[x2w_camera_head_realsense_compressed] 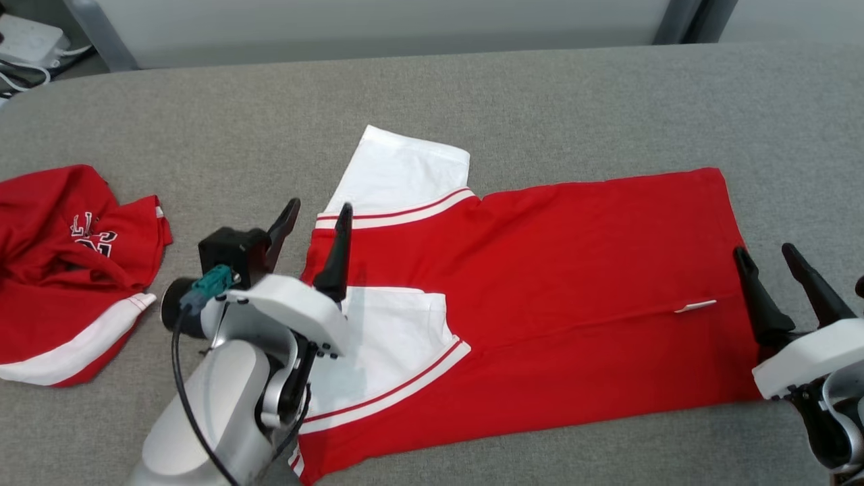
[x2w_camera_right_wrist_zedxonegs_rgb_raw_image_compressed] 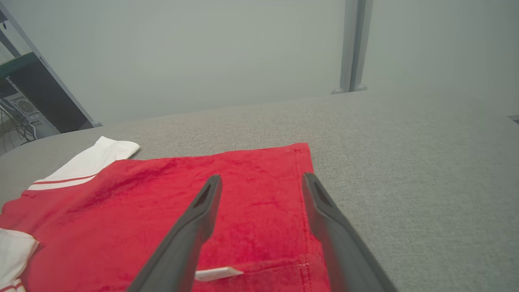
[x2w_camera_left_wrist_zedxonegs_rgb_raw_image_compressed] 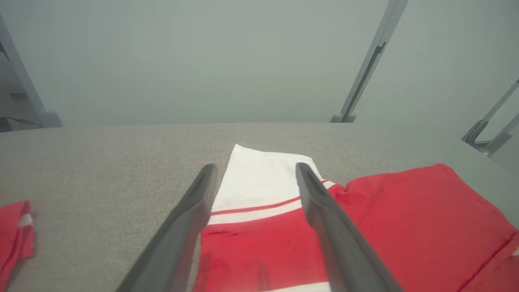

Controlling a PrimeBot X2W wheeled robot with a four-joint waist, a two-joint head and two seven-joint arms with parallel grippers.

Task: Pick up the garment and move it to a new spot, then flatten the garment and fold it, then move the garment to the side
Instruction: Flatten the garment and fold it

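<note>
**Red garment flat on the table, both grippers parted above its ends**

On the middle of the grey table point(x2w_camera_head_realsense_compressed: 540, 88): the red garment point(x2w_camera_head_realsense_compressed: 574, 270) point(x2w_camera_left_wrist_zedxonegs_rgb_raw_image_compressed: 259, 251) point(x2w_camera_right_wrist_zedxonegs_rgb_raw_image_compressed: 243, 182), spread flat, hem end toward the robot's right, white sleeves toward its left. Far sleeve point(x2w_camera_head_realsense_compressed: 398, 172) point(x2w_camera_left_wrist_zedxonegs_rgb_raw_image_compressed: 263, 178) laid out straight beyond its red-and-white stripe trim. Near sleeve point(x2w_camera_head_realsense_compressed: 391, 344) folded in over the red body. Across that body, a long straight line from the near sleeve to the hem, with a small white tag point(x2w_camera_head_realsense_compressed: 695, 306) point(x2w_camera_right_wrist_zedxonegs_rgb_raw_image_compressed: 217, 273) lying on it.

Above the sleeve end, the left gripper point(x2w_camera_head_realsense_compressed: 320, 206) point(x2w_camera_left_wrist_zedxonegs_rgb_raw_image_compressed: 255, 167), jaws wide apart, nothing between them. In the left wrist view, one finger over bare table just beside the cloth's edge, the other over the red shoulder, the far sleeve seen between the two tips. Not touching the cloth.

Above the hem end, the right gripper point(x2w_camera_head_realsense_compressed: 764, 249) point(x2w_camera_right_wrist_zedxonegs_rgb_raw_image_compressed: 261, 177), jaws likewise wide apart and empty. In the right wrist view, one finger over red cloth, the other along the stitched hem edge, the tag low between them.

Well apart, at the table's left: a second red garment point(x2w_camera_head_realsense_compressed: 61, 270) point(x2w_camera_left_wrist_zedxonegs_rgb_raw_image_compressed: 14, 235), crumpled, with a white band and dark lettering, clear of both grippers.
</note>
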